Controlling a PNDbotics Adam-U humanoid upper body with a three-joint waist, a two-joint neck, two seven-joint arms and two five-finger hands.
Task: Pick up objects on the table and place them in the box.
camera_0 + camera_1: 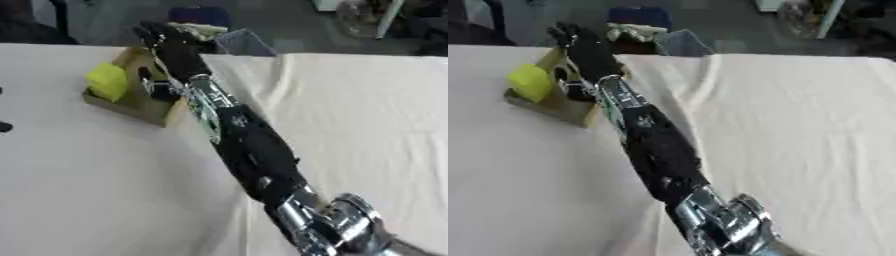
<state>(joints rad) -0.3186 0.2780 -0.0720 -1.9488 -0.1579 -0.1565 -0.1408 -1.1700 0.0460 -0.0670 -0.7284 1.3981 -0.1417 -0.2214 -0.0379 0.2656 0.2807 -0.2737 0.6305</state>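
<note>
Right arm (254,150) crosses the table (105,190); right hand (171,42) over box (144,110) holding yellow object (107,81)

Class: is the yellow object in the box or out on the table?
In. The yellow object sits between the box walls, above its floor, not on the table.

A white-clothed table (367,125) bears an open cardboard box (144,107) near its far-left edge

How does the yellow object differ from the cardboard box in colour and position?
The yellow object is bright yellow, the cardboard box dull brown. The yellow object lies inside; the cardboard box stands on the white table and holds it. The yellow object lies left of the robot hand.
</note>
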